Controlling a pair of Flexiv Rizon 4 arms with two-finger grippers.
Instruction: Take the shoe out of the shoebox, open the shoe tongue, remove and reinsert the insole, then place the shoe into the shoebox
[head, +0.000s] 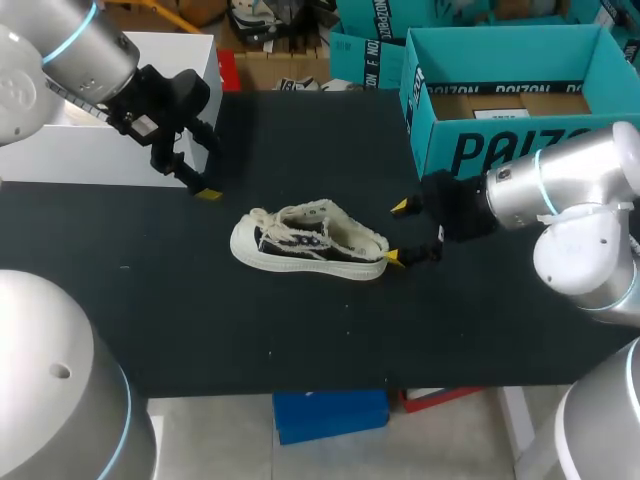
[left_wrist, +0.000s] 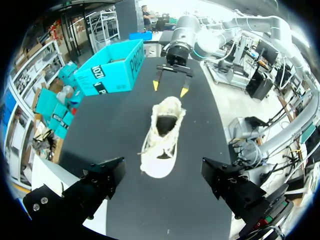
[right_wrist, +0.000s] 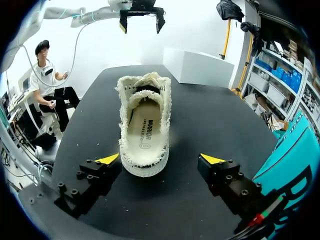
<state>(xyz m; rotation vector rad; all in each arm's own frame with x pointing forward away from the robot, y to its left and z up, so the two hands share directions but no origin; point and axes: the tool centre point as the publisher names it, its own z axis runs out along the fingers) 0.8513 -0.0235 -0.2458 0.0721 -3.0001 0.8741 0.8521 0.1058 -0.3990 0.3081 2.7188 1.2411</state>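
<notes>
The right wrist view looks into the shoe (right_wrist: 145, 125), where the insole (right_wrist: 146, 131) lies flat. The head view shows the shoe upright on the black surface (head: 200, 320), outside the teal shoebox (head: 480, 150). The right pincer (head: 398, 232) gapes wide just behind the heel, gripping nothing. The left pincer (head: 205, 165), wide and empty, is well beyond the toe.

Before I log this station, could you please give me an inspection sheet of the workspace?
Surface: black table, no stains seen.
Job's things: shoe upright mid-table, insole inside; teal shoebox open, at the far right corner.
Clutter: white box at the far left edge.
Grippers: left gripper open, apart from the toe; right gripper open, just behind the heel.
Cables: along the robot arm and beside the table.
Surroundings: nothing seen reaching over the table.
</notes>
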